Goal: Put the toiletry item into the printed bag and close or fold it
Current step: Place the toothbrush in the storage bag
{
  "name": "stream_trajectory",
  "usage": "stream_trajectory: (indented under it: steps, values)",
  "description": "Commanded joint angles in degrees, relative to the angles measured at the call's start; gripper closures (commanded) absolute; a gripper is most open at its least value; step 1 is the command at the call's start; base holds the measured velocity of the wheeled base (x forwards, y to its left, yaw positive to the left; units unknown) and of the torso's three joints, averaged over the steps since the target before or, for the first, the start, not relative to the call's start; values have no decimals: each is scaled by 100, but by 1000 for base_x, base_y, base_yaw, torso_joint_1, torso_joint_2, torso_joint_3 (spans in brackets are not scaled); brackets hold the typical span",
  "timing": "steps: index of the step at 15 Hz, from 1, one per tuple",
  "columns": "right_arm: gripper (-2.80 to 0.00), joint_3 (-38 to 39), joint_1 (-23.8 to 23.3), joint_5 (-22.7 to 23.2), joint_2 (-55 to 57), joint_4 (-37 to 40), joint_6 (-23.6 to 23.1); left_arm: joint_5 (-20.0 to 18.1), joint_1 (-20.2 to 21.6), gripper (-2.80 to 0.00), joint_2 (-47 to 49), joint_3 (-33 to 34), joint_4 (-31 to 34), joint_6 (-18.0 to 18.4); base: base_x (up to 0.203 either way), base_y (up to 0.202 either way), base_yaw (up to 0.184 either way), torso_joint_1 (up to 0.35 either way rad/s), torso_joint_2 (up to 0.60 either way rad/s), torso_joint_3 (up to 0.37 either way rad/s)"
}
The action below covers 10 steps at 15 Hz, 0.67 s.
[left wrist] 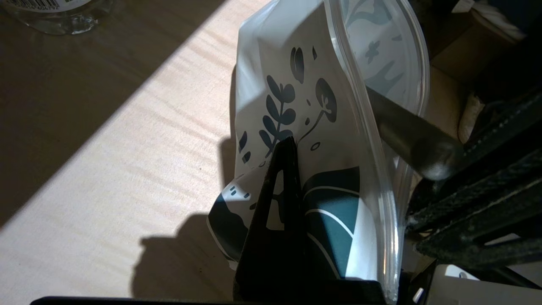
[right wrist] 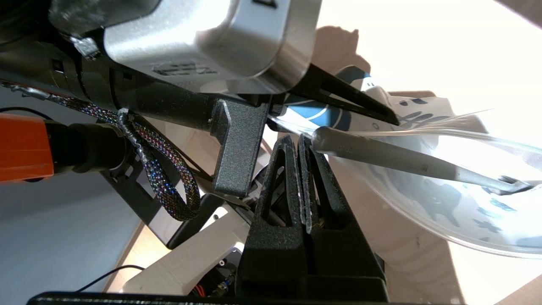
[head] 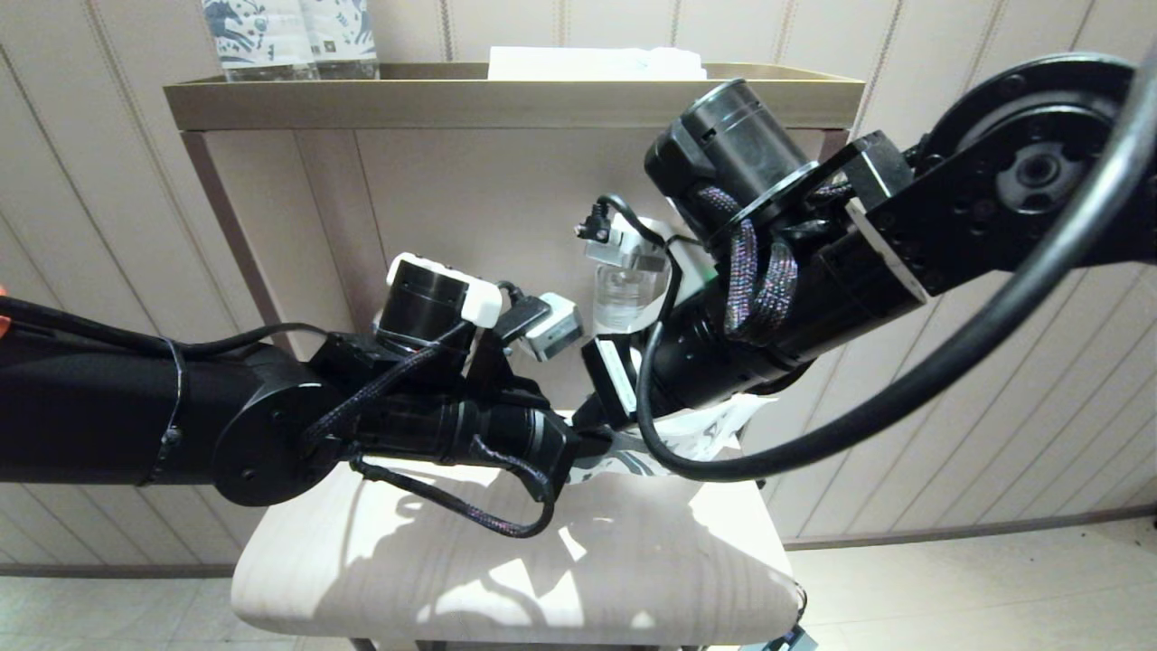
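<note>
Here, operator, is what you have around the printed bag:

Printed bag (left wrist: 338,127): it lies on the pale table (head: 506,561), mouth held open, its clear zip rim curving above the leaf figures.
Left gripper (left wrist: 284,146): you have its fingers pressed together on the bag's printed wall, just beside the open rim; the dark fingers hide part of the leaf print.
Toiletry item (right wrist: 406,159): its grey-looking handle pokes through the bag's mouth, far end inside the bag, near end sticking out past the rim.
Right gripper (right wrist: 301,142): fingers shut beside the outer end of the toiletry item, just outside the bag's mouth.
In your way: from the head view both forearms cross in front of the bag, so you see only a strip of it (head: 696,434) under the right wrist.
Clear bottle (head: 624,294): stands behind the bag, half hidden by the right arm's cables.
Shelf (head: 506,99): above and behind the bag, carrying two printed packs (head: 289,36) and a white folded item (head: 597,63).
Floor: pale tiles beyond the table edge, well apart from the bag.
</note>
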Motion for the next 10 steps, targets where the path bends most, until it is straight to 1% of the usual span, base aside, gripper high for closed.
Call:
stream_trajectory:
  steps: [1, 4, 10]
  values:
    - [0, -19, 23, 11, -52, 24, 14, -13, -4, 0, 12, 2, 0, 5, 0, 0, 0, 0, 0, 0]
    - [0, -46, 155, 2, -123, 26, 14, -13, 2, 0, 12, 2, 0, 5, 0, 0, 0, 0, 0, 0]
    - [0, -76, 135, 2, -85, -11, 14, -13, 4, 0, 20, 2, 0, 5, 0, 0, 0, 0, 0, 0]
